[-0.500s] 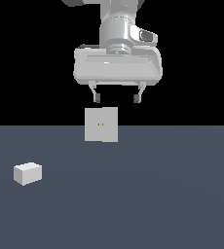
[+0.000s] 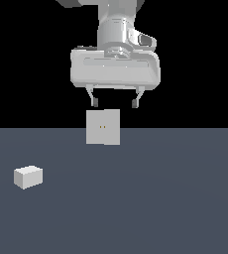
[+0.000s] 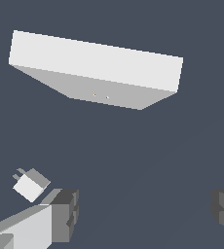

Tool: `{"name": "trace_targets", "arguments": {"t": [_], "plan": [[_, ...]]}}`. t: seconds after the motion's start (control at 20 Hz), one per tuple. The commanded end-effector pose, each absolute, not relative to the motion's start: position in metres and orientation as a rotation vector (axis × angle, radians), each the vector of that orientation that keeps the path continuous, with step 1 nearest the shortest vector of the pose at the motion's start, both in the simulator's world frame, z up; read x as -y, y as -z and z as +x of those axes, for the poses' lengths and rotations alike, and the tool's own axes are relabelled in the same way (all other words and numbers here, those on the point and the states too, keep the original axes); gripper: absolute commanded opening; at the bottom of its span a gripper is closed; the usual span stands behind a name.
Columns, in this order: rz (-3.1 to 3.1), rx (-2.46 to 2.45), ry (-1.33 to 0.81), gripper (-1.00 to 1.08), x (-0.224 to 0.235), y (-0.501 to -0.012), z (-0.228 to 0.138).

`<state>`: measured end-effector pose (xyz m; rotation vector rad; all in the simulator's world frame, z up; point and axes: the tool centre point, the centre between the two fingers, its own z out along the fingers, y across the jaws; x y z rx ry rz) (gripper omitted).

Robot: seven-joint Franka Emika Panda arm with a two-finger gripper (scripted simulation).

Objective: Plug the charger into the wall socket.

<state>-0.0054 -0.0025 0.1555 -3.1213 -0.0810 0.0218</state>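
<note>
The charger (image 2: 28, 177) lies untouched at the exterior view's lower left on the floor (image 2: 160, 208). The gripper (image 2: 114, 103) hangs upper centre, fingers apart and empty, above the wall socket (image 2: 103, 127). This looks like the approach step (nothing is grasped): next comes travelling left and down to the block, probably with wrist alignment.

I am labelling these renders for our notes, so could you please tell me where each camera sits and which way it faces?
Exterior view: off the arm, low, looking level across the floor at the wall socket face-on, the charger at its left; shows the wrist and the gripper above the socket, fingers apart.
Wrist view: on the wrist, looking down past both fingers onto the socket's top edge and the charger.
Shared: socket, charger, fingers.
</note>
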Motion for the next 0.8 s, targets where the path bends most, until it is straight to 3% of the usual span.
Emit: {"name": "trace_targets", "arguments": {"t": [0.0,0.75], "plan": [[-3.115,0.139,-0.006,1.0,-0.005,-0.151,-0.006],[-2.964,0.773,0.183,1.0,-0.083,-0.109,-0.024]]}}
